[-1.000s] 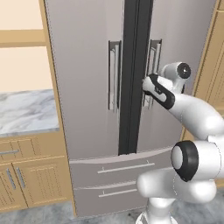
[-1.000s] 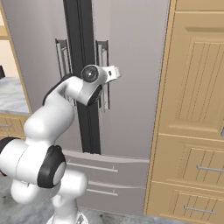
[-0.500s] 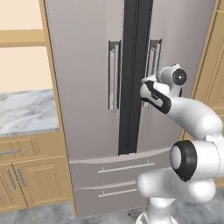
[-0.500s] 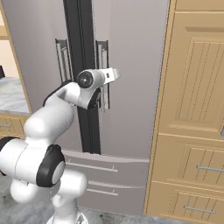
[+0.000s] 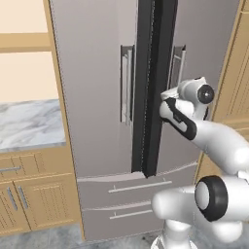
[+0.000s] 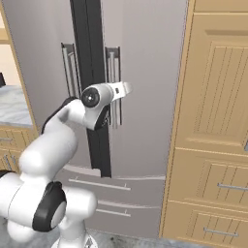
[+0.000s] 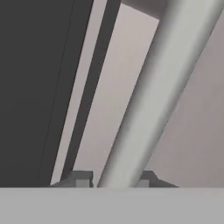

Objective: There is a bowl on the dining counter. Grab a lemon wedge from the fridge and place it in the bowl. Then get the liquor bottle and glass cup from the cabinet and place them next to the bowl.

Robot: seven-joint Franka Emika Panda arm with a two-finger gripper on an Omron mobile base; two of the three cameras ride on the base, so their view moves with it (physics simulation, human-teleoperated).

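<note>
Grey steel covers the tall fridge (image 5: 97, 97), which stands in front of the robot with its right door slightly ajar, with a dark centre strip (image 5: 151, 87) between its two doors and two drawers below. Each door has one vertical bar handle beside the strip. The white arm reaches forward to the right door, and the gripper (image 6: 116, 99) is at the right handle (image 6: 114, 82), about at the middle of its height. In the hand view the handle (image 7: 153, 92) is a pale round bar that runs up between the two dark finger tips (image 7: 81, 179), one on each side of it and both very near to it. The jaws are narrow around the bar, but I cannot tell if the pads already press on it or if a thin gap remains. Left of the fridge there is a marble counter (image 5: 29, 124) over light wood base cabinets (image 5: 34, 194) with metal bar handles. Right of the fridge stands a tall wooden cabinet front (image 6: 213, 121) with panelled doors and drawers.
</note>
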